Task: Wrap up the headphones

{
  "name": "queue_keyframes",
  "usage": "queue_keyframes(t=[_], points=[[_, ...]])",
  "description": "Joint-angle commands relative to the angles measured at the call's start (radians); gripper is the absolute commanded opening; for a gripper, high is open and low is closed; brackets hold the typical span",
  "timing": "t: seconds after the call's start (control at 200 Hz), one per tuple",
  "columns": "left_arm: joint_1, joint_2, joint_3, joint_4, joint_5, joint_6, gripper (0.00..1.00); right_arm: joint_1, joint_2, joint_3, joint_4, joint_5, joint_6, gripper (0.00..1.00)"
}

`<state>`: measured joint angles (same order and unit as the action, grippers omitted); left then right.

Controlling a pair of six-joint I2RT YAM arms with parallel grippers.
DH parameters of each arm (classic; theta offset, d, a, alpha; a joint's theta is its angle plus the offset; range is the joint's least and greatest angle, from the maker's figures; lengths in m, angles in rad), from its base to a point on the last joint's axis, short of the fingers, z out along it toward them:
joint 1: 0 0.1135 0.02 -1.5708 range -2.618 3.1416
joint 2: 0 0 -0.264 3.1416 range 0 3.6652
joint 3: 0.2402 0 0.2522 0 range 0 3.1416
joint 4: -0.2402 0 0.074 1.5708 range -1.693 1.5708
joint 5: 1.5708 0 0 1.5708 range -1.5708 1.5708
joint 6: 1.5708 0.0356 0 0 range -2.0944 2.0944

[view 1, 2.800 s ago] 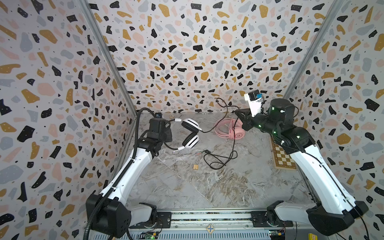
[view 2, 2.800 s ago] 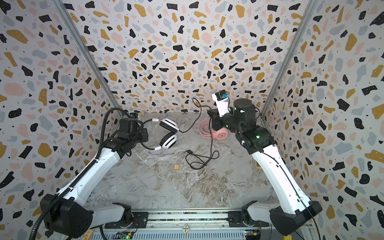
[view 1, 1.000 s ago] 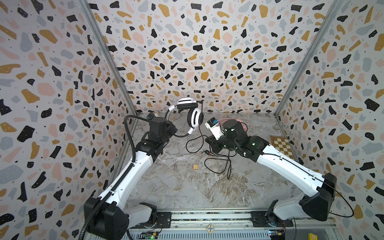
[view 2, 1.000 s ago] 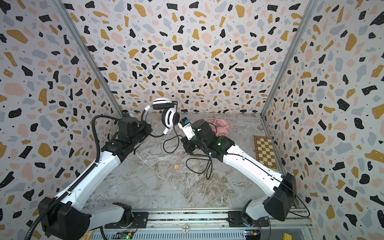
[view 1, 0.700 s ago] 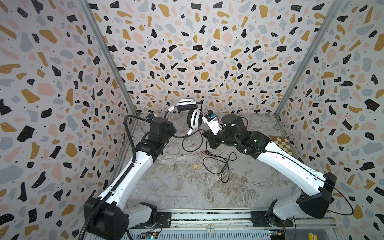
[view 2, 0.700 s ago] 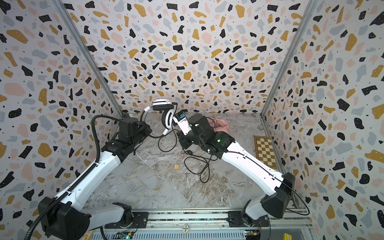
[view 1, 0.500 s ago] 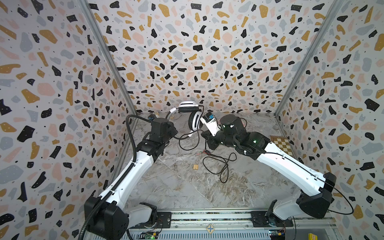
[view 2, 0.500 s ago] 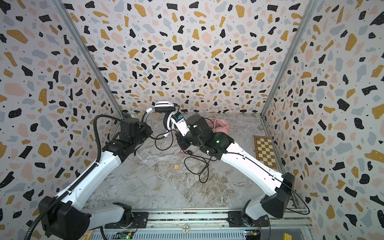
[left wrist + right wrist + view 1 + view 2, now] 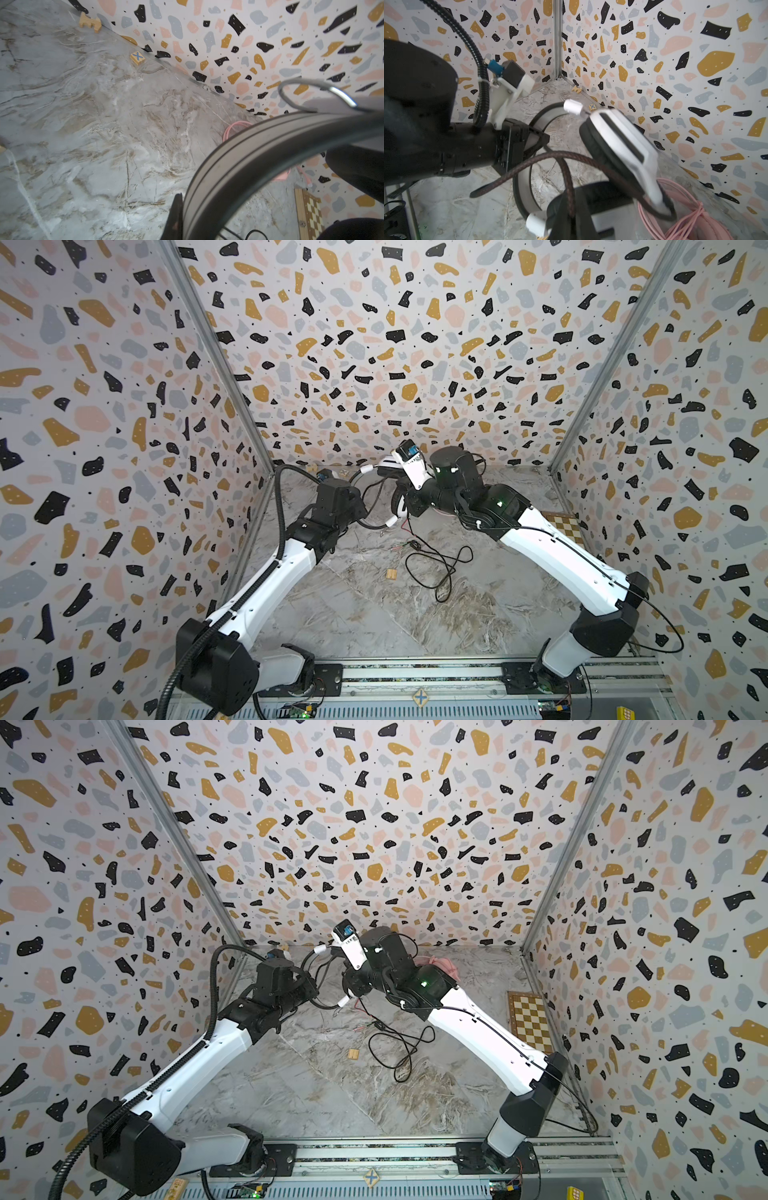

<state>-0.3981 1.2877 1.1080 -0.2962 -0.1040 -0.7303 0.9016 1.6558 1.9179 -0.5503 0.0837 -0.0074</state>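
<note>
Left tool clamps the white headset by its headband above the far counter; right tool grips its black cable. Pink headset lies behind the right arm, chessboard at right.

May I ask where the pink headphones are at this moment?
In a top view the pink headphones lie on the table near the back wall, just right of centre, mostly hidden behind the right arm, by the white headset.

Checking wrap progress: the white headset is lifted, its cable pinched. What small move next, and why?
Probably the right hand should loop the black cable once around the headband of the white headset, held up by the left hand; much cable lies loose on the table.
</note>
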Motion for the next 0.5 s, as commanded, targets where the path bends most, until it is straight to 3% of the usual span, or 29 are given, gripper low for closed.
queue_keyframes(t=[0.0, 0.285, 0.496], points=[[-0.020, 0.004, 0.036, 0.053, 0.093, 0.129, 0.00, -0.020, 0.034, 0.108, -0.051, 0.016, -0.043, 0.00], [-0.022, -0.047, -0.058, 0.037, 0.147, 0.286, 0.00, -0.199, 0.134, 0.242, -0.096, -0.106, -0.037, 0.00], [-0.021, -0.114, -0.078, 0.001, 0.006, 0.353, 0.00, -0.311, 0.123, 0.211, -0.075, -0.223, 0.016, 0.00]])
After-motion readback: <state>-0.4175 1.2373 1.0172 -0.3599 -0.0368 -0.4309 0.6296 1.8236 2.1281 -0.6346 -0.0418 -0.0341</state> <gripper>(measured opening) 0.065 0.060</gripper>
